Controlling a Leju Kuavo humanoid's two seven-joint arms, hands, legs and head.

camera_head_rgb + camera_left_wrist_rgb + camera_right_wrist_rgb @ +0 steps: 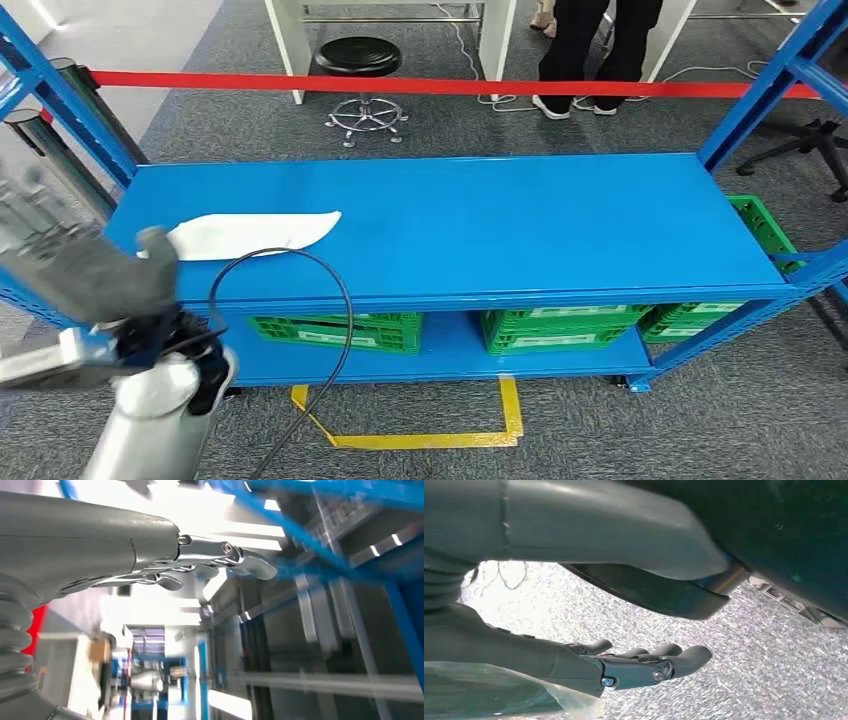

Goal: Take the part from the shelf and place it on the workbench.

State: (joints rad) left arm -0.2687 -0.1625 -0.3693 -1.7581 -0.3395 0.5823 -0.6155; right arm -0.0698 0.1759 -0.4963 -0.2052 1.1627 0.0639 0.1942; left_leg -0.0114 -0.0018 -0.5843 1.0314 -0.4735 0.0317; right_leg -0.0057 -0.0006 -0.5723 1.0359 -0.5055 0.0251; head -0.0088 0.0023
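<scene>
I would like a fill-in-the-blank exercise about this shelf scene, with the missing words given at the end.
1. The white part lies on the ____ level of the blue shelf.
2. The green crates stand on the ____ level.
3. The left hand holds ____.
4. A ____ tape stretches across behind the shelf.

Missing words: top; lower; nothing; red
</scene>
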